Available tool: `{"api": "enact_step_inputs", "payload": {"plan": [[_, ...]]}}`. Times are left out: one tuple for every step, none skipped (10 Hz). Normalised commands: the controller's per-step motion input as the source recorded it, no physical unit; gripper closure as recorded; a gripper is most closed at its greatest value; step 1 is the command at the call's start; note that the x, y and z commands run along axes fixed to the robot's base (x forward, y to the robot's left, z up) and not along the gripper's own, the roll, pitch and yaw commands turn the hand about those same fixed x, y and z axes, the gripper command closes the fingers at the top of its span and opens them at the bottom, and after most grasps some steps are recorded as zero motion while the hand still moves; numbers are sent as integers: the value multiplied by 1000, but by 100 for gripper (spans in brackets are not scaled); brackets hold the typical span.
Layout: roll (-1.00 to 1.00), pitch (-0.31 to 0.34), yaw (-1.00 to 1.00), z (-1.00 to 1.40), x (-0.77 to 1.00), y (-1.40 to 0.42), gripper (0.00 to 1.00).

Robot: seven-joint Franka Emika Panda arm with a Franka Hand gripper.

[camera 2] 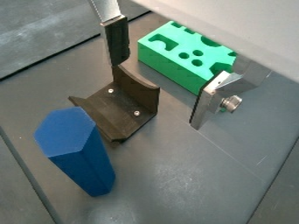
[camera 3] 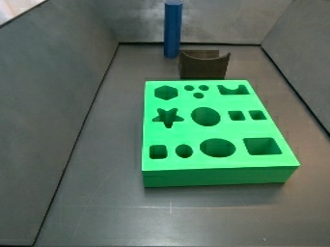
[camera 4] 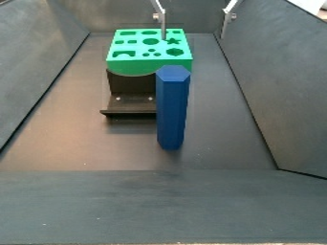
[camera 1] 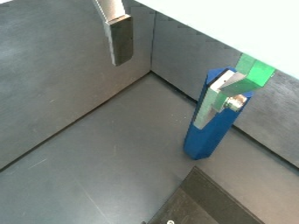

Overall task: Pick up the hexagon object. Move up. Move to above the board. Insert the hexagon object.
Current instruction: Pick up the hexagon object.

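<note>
A blue hexagonal rod (camera 4: 171,107) stands upright on the dark bench (camera 4: 141,191), untouched and apart from everything else. In the second wrist view its six-sided top shows clearly (camera 2: 66,136), and it stands below the claw (camera 2: 163,66), nearer to one finger than the other. Just beside the rod, also below the claw, sits the dark L-shaped fixture (camera 2: 121,107) on its base plate. Beyond the fixture lies the bright green board (camera 3: 213,131), flat on the bench, its top cut with darker holes: a hexagon, a star, circles, squares and an oval. The claw hangs in the air above these things with its two silver fingers (camera 2: 108,10) spread wide apart and nothing between them. In a side view only the finger tips (camera 4: 160,16) show, above the board's far edge.
</note>
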Motion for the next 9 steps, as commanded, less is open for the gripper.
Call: {"api": "enact_step_inputs", "payload": {"plan": [[0, 0, 11, -154, 114, 0, 0], [-71, 49, 86, -60, 546, 43, 0], [-53, 37, 49, 0, 417, 194, 0], [-103, 50, 120, 0, 546, 223, 0], [-181, 36, 249, 0, 620, 249, 0], [-204, 0, 349, -46, 534, 177, 0], [-221, -34, 534, -114, 254, 200, 0], [-147, -94, 674, -146, 109, 203, 0], [0, -26, 786, -354, -123, 420, 0]]}}
